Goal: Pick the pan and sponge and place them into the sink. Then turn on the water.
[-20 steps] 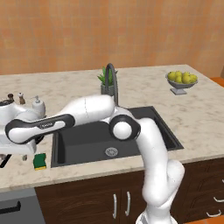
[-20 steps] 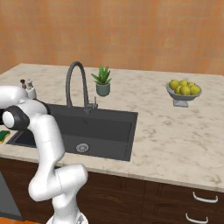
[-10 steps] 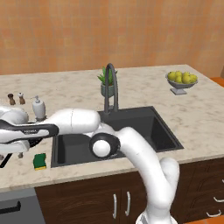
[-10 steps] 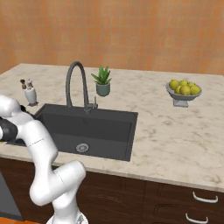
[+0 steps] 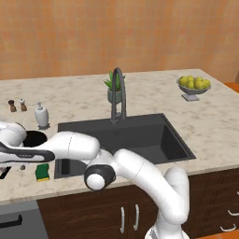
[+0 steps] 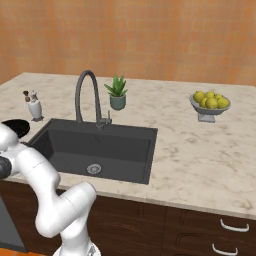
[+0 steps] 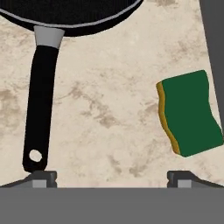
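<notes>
Pan [image 7: 65, 11] sits on the beige marble worktop [image 7: 109, 100] left of the sink [image 5: 126, 135], outside the basin. Hand view: black bowl at the top edge, long black handle running down toward the left fingertip, hang-hole at its end just above that tip. In the left base view part of the pan's rim shows between the arm's wrist and the white soap dispenser [image 5: 41, 115].

Sponge [image 7: 190, 113] also on the worktop, green face up, yellow layer along one edge. It lies between the pan handle and the sink's dark wall, touching neither, near the sink edge. Left base view has it [image 5: 42, 172] just beside the sink's front left corner, below the forearm.

Gripper [image 7: 112, 177] hovers above the worktop left of the sink, jaws spread as wide as they go, nothing between them. One tip is over the handle end, the other below the sponge.

Sink basin bare down to the round silver drain [image 6: 94, 169]. Gooseneck faucet [image 6: 85, 97] stands behind the sink, potted plant [image 6: 117, 92] behind that. Fruit bowl [image 6: 209, 104] well to the right of the sink. Two small shakers [image 5: 16, 105] sit beyond the dispenser.
</notes>
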